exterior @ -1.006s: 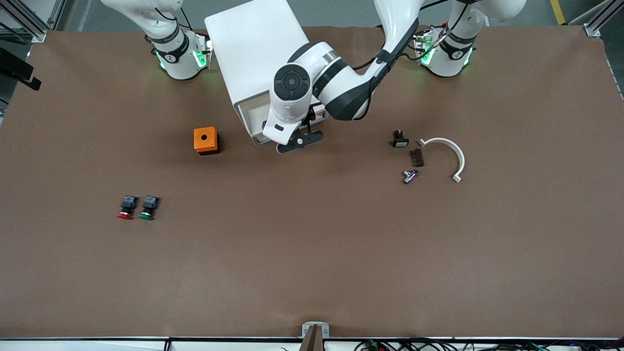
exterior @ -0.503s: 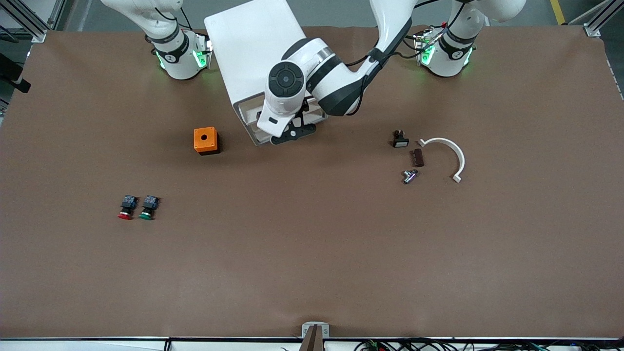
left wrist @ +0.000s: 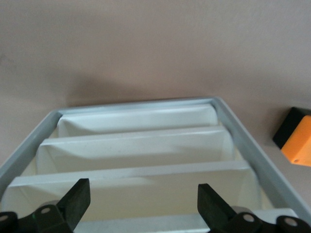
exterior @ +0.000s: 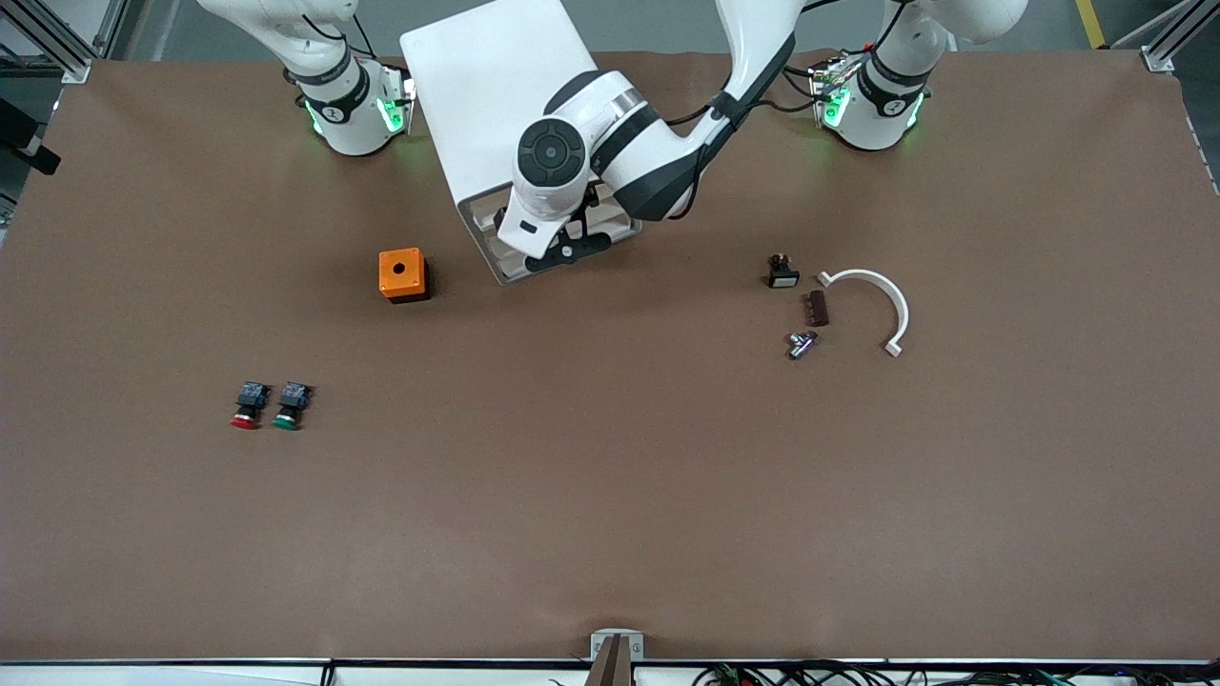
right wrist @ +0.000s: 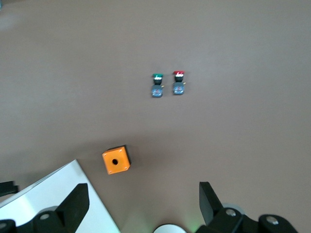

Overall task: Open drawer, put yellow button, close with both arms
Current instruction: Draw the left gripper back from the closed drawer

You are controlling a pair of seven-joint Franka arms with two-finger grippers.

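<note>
The white cabinet (exterior: 486, 95) stands between the arm bases, its drawer fronts facing the front camera. My left gripper (exterior: 567, 250) is over those fronts. In the left wrist view the left gripper (left wrist: 144, 194) is open and empty, its fingers (left wrist: 80, 194) spread above the stepped white drawer fronts; the uppermost drawer (left wrist: 146, 224) lies closest under them. An orange box is at the right edge of that view. My right gripper (right wrist: 143, 204) is open and empty, high over its own base, outside the front view.
An orange box (exterior: 401, 274) sits beside the cabinet toward the right arm's end. A red-capped button (exterior: 245, 405) and a green-capped button (exterior: 289, 405) lie nearer the front camera. A black switch (exterior: 782, 272), brown piece (exterior: 816, 308), metal part (exterior: 802, 344) and white curved piece (exterior: 882, 295) lie toward the left arm's end.
My left gripper has moved further in over the cabinet's drawer fronts. My right gripper has moved slightly. Nothing else has moved.
</note>
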